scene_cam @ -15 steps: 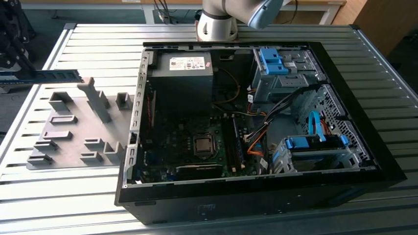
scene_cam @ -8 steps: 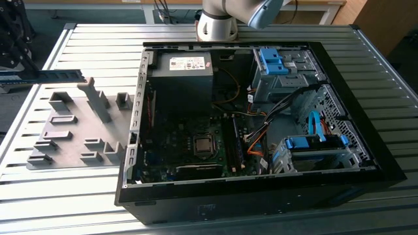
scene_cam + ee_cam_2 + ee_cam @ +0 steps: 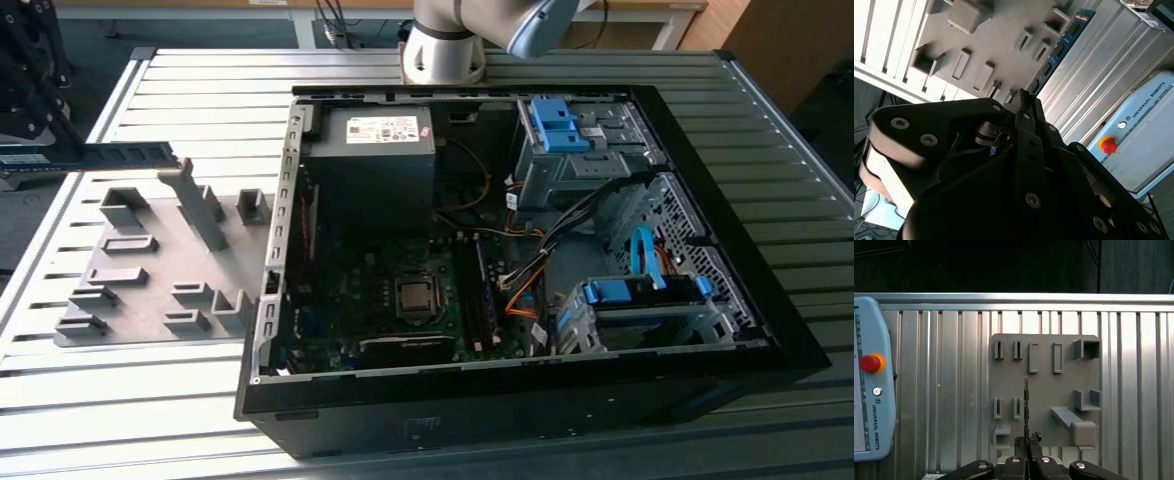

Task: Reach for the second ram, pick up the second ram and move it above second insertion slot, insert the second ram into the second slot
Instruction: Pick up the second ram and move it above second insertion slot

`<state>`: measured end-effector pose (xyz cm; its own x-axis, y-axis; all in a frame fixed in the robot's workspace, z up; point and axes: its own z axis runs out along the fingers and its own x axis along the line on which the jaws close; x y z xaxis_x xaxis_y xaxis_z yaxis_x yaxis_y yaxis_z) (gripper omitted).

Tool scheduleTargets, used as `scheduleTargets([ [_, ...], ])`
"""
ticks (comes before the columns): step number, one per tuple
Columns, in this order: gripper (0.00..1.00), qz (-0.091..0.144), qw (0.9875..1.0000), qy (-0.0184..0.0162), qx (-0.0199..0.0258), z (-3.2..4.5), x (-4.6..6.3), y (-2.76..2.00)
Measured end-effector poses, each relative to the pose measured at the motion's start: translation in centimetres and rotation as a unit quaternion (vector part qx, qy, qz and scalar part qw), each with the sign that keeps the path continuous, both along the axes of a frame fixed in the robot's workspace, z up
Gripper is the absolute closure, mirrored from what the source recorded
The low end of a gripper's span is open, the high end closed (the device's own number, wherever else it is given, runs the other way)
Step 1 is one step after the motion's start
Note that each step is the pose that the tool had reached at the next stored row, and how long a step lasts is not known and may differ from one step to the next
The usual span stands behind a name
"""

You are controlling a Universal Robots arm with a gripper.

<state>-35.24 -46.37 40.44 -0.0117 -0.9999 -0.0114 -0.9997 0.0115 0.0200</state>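
Tool (image 3: 1027, 442) shut tight on the memory stick (image 3: 1026, 405) over the gray holder plate (image 3: 1046, 385).
The blue-green stick stands edge-on between the clamped fingers, above the plate on the ribbed bench (image 3: 944, 390). A lettered pendant (image 3: 869, 390) with a red button lies beside the plate. The open computer case (image 3: 781, 320), with its white-labelled power supply (image 3: 374, 150), sits well apart.

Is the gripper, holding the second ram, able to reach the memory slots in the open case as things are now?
Probably yes. The gripper grips the second ram; the case has no cover and the memory slots lie bare, though orange cables run close by.
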Motion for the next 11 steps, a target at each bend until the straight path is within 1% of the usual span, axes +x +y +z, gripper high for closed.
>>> scheduleTargets([
  [11,0.86,0.0,1.0,0.0,0.0,0.0,0.39,0.0],
])
